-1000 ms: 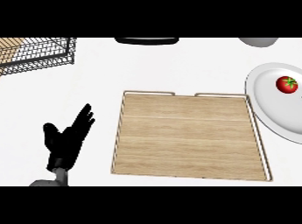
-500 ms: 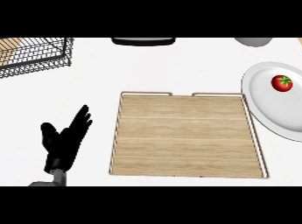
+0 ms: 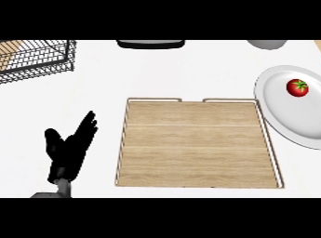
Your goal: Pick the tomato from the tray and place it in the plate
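A small red tomato (image 3: 297,88) with a green stem lies in the upper part of the white plate (image 3: 286,122) at the right edge of the counter. The wooden tray (image 3: 197,143) in the middle holds nothing. My left hand (image 3: 68,151) stands open at the lower left, fingers pointing up, to the left of the tray. The right hand shows nowhere in the head view.
A black wire basket (image 3: 27,59) stands at the back left. A dark object (image 3: 151,43) sits at the counter's far edge, and a grey rounded object (image 3: 268,44) at the back right.
The right hand's tip, seen over the plate a second ago, has left the view. The whole scene has shifted slightly left in the view. The tomato rests where it was in the plate.
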Motion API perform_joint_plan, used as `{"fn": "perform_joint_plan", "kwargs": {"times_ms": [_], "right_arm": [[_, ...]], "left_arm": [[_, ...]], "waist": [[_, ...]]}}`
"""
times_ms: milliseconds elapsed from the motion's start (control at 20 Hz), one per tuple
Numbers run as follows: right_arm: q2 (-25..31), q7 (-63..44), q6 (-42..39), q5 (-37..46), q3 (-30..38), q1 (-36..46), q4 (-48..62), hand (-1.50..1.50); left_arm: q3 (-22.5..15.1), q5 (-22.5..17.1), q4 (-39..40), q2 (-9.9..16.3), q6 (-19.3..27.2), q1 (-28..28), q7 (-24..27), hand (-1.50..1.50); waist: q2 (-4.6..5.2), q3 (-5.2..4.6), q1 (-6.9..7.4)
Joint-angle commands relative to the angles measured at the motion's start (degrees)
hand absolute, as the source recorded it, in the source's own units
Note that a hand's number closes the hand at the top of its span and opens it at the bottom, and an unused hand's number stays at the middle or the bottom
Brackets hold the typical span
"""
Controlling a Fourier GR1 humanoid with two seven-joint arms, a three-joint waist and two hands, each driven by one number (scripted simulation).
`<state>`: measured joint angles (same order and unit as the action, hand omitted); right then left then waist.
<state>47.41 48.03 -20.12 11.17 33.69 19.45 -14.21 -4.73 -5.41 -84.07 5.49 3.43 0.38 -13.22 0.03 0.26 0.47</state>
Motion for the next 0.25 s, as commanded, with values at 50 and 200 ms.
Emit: {"fn": "perform_joint_plan", "kwargs": {"times_ms": [50, 200], "right_arm": [[-1.1, 6.4, -1.6, -0.3, -1.4, -4.2, -1.4, -1.5], [-1.6, 4.4, -1.4, -1.1, -2.0, -3.8, -1.8, -1.5]], "left_arm": [[0.7, -1.2, 1.7, -0.1, -1.9, 2.6, 1.5, 0.0], [-1.7, 2.0, 1.2, -3.0, 1.8, 0.8, -0.2, 0.0]], "waist": [[0.05, -0.19, -0.19], [0.06, -0.18, -0.16]]}}
